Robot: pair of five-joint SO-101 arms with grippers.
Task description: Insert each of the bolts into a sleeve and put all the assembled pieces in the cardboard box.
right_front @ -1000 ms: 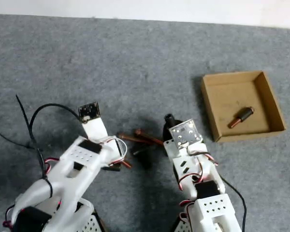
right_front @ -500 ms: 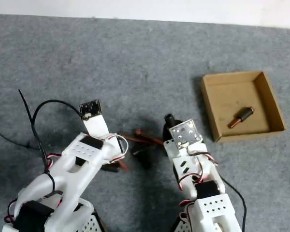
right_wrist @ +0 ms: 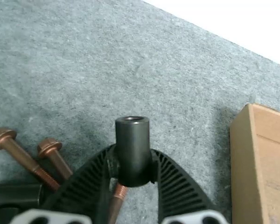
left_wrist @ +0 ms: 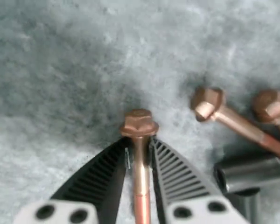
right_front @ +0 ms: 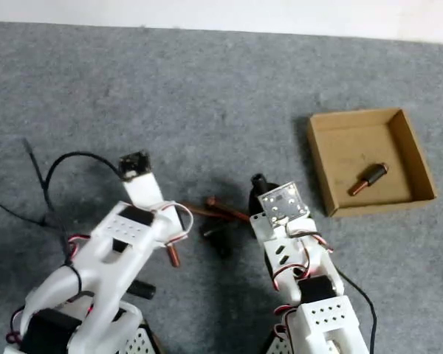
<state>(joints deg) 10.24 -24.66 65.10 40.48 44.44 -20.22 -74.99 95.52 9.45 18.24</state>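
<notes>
My left claw (left_wrist: 140, 143) is clenched on a bolt (left_wrist: 140, 172), shank along the fingers, head outward. My right claw (right_wrist: 132, 159), nearer the cardboard box (right_front: 319, 166), grasps a sleeve (right_wrist: 132, 136), open bore outward. The bolt lies on the sleeve's side away from the box; I judge the two long axes must line up before they meet.
</notes>
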